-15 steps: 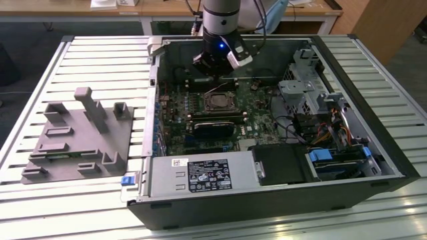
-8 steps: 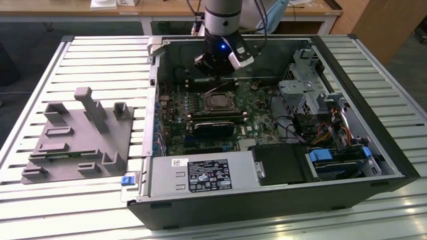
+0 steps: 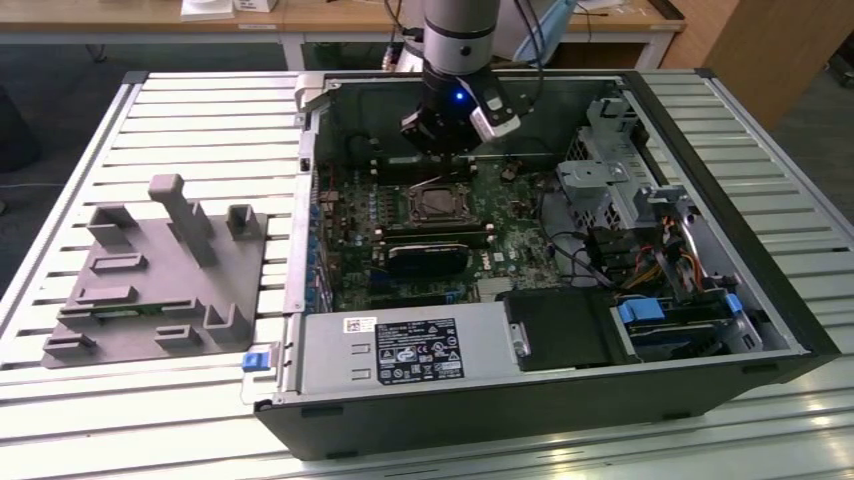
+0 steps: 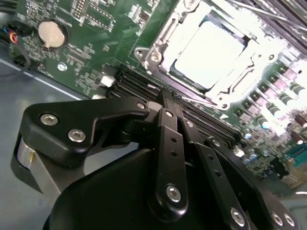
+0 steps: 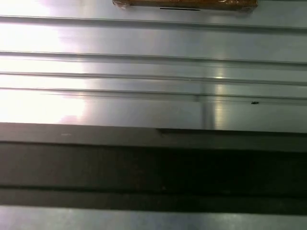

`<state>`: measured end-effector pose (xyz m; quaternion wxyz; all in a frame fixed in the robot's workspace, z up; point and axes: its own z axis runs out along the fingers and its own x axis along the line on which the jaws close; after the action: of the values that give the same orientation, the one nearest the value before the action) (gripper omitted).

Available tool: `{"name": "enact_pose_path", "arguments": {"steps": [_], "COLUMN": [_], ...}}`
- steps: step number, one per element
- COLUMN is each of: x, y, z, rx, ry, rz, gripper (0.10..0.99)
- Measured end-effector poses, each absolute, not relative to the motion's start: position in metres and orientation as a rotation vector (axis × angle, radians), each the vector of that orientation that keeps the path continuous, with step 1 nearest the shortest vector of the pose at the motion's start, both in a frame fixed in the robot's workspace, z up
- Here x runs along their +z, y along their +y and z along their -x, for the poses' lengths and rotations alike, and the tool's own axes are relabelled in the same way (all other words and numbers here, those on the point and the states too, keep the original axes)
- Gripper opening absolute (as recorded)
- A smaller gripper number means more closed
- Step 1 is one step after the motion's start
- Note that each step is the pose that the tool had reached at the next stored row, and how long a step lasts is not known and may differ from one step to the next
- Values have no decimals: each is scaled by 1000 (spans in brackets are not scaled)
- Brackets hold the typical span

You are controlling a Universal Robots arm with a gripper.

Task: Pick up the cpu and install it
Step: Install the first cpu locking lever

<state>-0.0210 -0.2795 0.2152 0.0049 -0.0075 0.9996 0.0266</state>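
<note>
1. Gripper (image 4: 171,98): in the second wrist view the jaws stand together, black fingers (image 4: 169,143) side by side w/ no gap and nothing between them. Empty.
2. Just past the tips: the cpu (image 4: 208,55), silver top glaring bright, lying flat inside the socket frame (image 4: 158,45) on the motherboard (image 4: 91,48). Looks already seated; frame down over its edges, as far as I can tell.
3. Key relation: cpu lies straight ahead of the jaws' tips, near but apart, no contact. It's square, so no long axis to line up with.
4. Exterior view: gripper (image 3: 447,150) hangs inside the open computer case (image 3: 534,400), just behind the socket (image 3: 437,204), on the far side of it.
5. Further out: grey tray (image 3: 147,270) w/ upright blocks sits on the slatted surface (image 3: 200,110) toward the exterior view's left, well apart from the arm.
6. Judgement: placing seems done; frame down, a lever still raised.
</note>
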Motion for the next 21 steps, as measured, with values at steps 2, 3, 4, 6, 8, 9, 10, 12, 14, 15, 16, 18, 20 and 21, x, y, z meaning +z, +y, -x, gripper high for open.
{"name": "enact_pose_path", "arguments": {"steps": [2,3,4,6,8,9,10,12,14,15,16,18,20,21], "x": [213,212,210,208,205,204,204,202,200,200,200,200,199,200], "y": [-279,-279,-280,-279,-280,-280,-279,-279,-279,-280,-280,-280,-279,-279], "z": [21,21,21,20,20,19,19,19,18,18,18,17,17,17], "rx": [83,83,83,83,83,83,83,83,83,83,83,83,83,83], "ry": [3131,3131,3131,3131,3132,3133,3133,3134,3134,3134,3134,3134,3134,3134], "rz": [23,23,23,23,23,23,23,23,23,23,23,23,23,23], "gripper": [106,106,106,106,106,106,106,106,106,106,106,106,106,106]}}
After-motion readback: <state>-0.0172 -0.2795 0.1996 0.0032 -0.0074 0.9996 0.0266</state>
